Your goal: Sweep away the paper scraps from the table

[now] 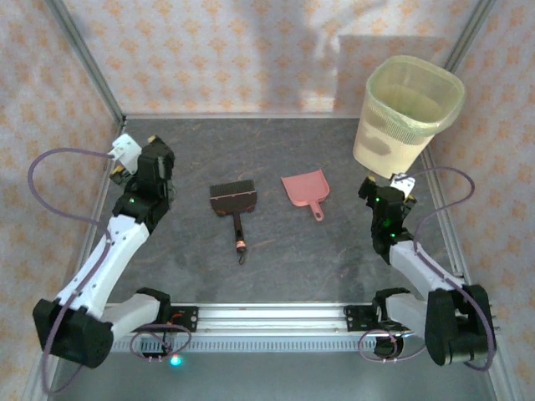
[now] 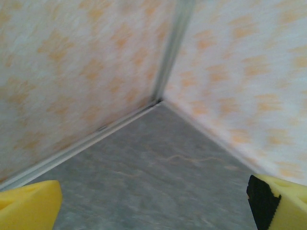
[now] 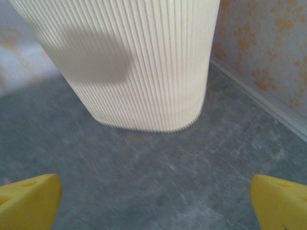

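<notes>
Left edge: the left gripper (image 2: pixel 153 210) sits close to it, facing the far-left corner where the two walls (image 2: pixel 72 72) meet.
Left jaws: spread wide, nothing between them, bare table (image 1: pixel 334 251) beneath.
Room at left: open table between the left gripper and the brush.
Brush (image 1: pixel 233 200): lies flat left of the table's centre, handle pointing to the near edge.
Dustpan (image 1: pixel 306 188): near the brush on its right, not touching it, handle toward the near-right.
Near edge: a bare strip of table runs along the rail (image 1: pixel 267 313).
Right gripper (image 3: pixel 153 206): low over the table by the right edge, facing the bin.
Right jaws: released, wide apart, empty.
Bin (image 1: pixel 410 117): upright in the far-right corner, its ribbed wall near the right jaws, not touching.
</notes>
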`<state>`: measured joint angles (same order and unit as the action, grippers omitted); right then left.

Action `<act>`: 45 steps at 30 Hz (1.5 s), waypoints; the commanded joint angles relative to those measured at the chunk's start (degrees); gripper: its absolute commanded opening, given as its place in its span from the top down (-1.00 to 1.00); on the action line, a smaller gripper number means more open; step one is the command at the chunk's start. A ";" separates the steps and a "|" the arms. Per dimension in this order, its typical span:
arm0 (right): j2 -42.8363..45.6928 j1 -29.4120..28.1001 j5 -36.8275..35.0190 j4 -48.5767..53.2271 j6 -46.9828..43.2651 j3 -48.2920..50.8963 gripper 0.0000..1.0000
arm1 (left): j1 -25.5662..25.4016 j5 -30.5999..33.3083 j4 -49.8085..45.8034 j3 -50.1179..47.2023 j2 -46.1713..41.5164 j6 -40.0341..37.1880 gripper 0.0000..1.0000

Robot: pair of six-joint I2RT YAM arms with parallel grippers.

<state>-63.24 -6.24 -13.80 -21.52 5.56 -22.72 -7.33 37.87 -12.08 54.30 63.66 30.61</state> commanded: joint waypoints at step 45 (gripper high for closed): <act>-24.21 1.63 6.49 -29.90 -10.38 2.02 -0.99 | -1.40 -11.29 30.37 -12.71 27.45 -30.55 -0.84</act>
<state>-87.07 -5.04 -3.44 -52.73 -6.39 -19.86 -8.67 27.35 20.99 46.98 95.00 0.89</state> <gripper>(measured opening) 0.993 0.922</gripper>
